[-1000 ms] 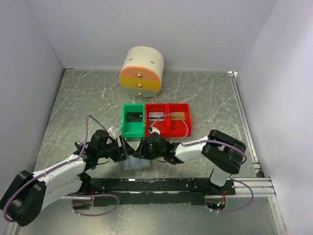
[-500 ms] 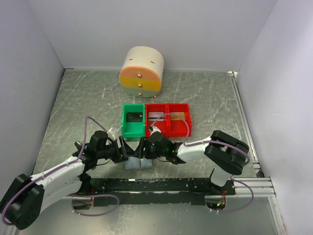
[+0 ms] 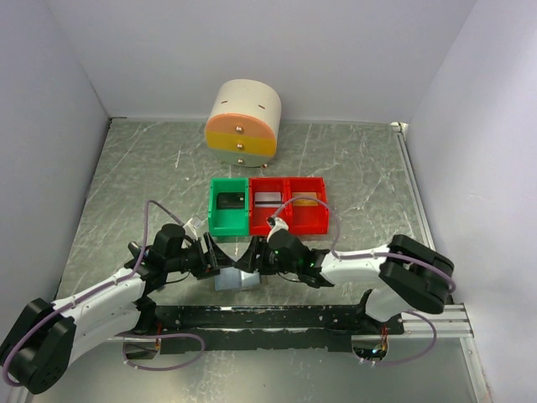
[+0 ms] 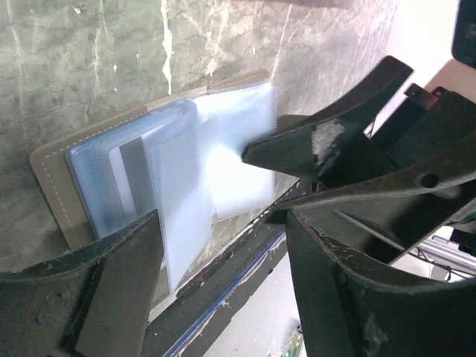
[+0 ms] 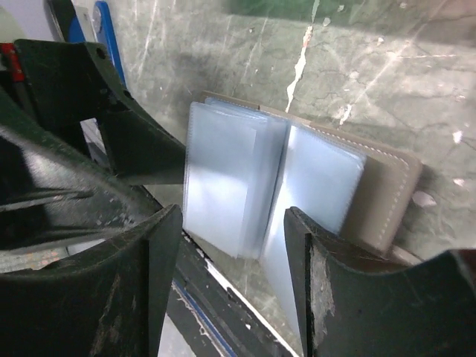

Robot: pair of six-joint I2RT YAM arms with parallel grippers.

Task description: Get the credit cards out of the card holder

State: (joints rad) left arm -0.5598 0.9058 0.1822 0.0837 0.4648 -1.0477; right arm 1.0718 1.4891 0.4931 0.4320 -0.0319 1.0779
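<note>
1. From above, the left gripper (image 3: pixel 218 259) and right gripper (image 3: pixel 250 259) hide much of the holder (image 3: pixel 236 281); we cannot make out its pockets there.
2. At the right wrist, the clear leaves (image 5: pixel 223 186) blur; we cannot tell whether cards sit inside.
3. At the left wrist, glare whitens the leaves, and the lower edge cuts off both near fingers (image 4: pixel 111 290).
4. What lies in the green bin (image 3: pixel 226 225) and red bin (image 3: pixel 302 225) is too small for us to name.
5. The left arm (image 3: pixel 92 302) runs off the left edge.

A robotics lab test cell: plain white panels (image 3: pixel 252 50) wall in a marble-patterned tabletop (image 3: pixel 143 176), cabled robot arms (image 3: pixel 101 298) sit on a black rail (image 3: pixel 277 317) behind the left claw (image 3: pixel 218 259), with coloured plastic bins (image 3: pixel 306 225) just beyond the right claw (image 3: pixel 249 259)
</note>
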